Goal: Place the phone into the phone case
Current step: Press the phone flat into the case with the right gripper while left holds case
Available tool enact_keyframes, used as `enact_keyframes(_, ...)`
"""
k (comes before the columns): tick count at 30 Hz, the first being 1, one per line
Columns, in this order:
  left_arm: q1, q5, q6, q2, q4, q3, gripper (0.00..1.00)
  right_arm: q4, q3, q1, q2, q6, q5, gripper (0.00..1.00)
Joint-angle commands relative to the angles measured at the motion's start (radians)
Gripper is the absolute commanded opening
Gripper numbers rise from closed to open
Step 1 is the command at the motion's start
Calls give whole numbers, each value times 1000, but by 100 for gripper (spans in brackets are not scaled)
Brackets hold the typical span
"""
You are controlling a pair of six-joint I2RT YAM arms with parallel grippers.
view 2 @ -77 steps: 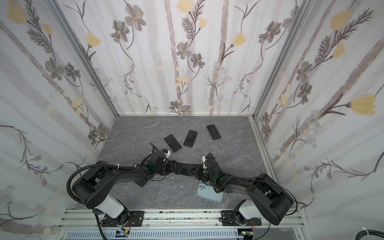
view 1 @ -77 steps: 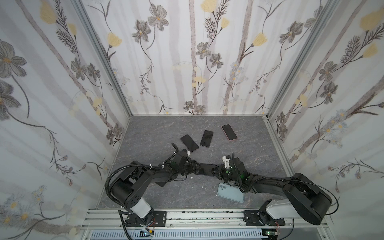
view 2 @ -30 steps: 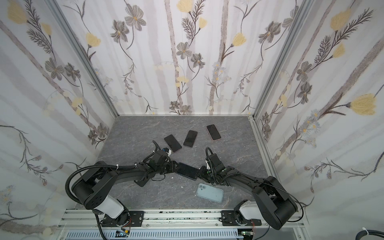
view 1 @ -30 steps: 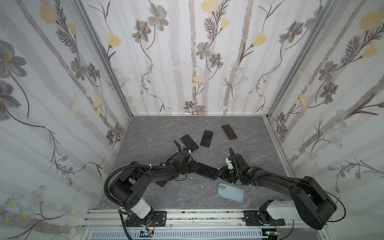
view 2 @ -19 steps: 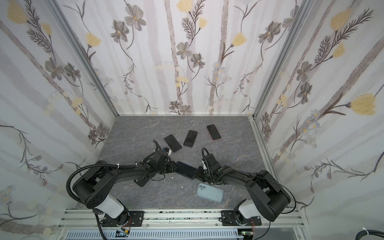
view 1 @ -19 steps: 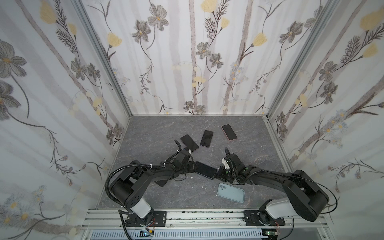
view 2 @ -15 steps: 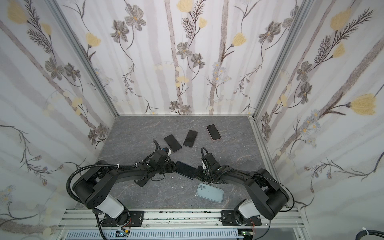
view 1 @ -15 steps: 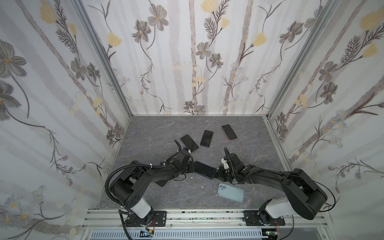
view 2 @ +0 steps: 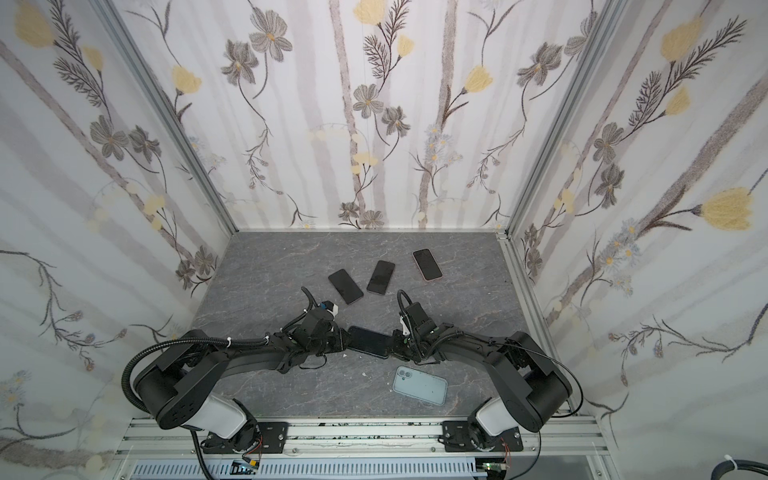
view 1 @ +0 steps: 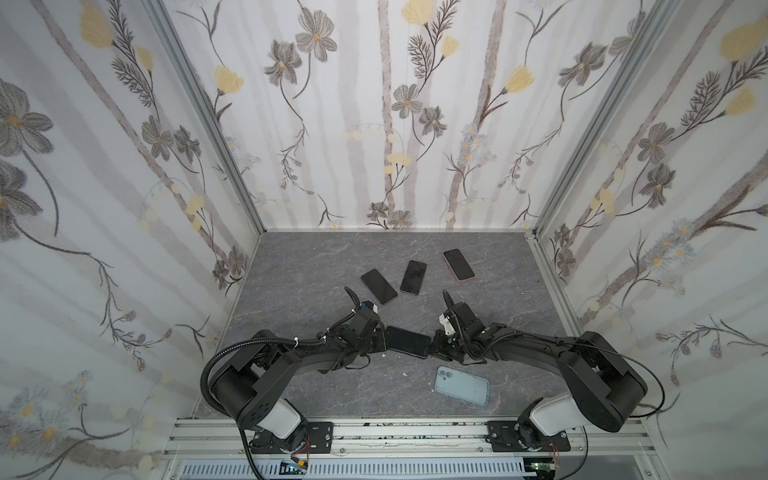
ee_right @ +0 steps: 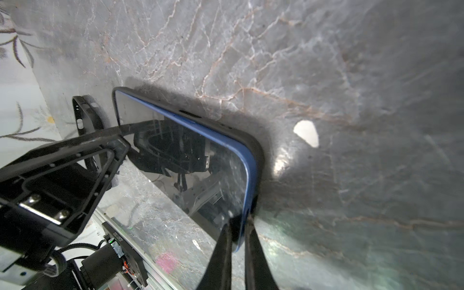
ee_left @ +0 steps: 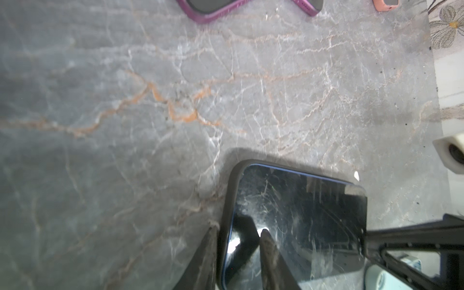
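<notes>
Setting: a robot test cell in a lab, not a lived-in room.

Evidence:
- Flat wall panels printed with grey and yellow flowers (view 1: 395,124) box in a grey marble-patterned surface (view 1: 311,266).
- Bare aluminium corner posts (view 1: 210,124) join the panels.
- A black jointed left arm (view 1: 291,365) and a matching right arm (view 1: 536,349) are bolted to a slotted aluminium rail (view 1: 415,432) at the open front.
- A white slotted cable duct (view 1: 374,473) runs below the rail.

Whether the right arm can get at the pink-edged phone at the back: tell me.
Probably not yet: the right gripper is shut on the dark phone, shared with the left gripper. Otherwise nothing blocks the pink-edged phone.
</notes>
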Motion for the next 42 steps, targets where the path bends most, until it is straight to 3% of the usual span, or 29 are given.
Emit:
enact_keyframes(1,-11,138,-59,-33,-93,-17,31,-145,25,-3,-10,-51,110,12)
enact_keyframes(10,30,15,-40,-141,-164,-10,39,-246,84,-25,-62,-87,130,24)
enact_keyframes(14,63,25,-9,-148,-165,1,41,-283,102,-26,-77,-97,142,26)
enact_keyframes(33,66,157,66,-21,-163,44,38,-241,87,4,-10,-86,113,20)
enact_keyframes(42,65,141,72,-17,-176,38,36,-198,101,11,-6,-78,74,18)
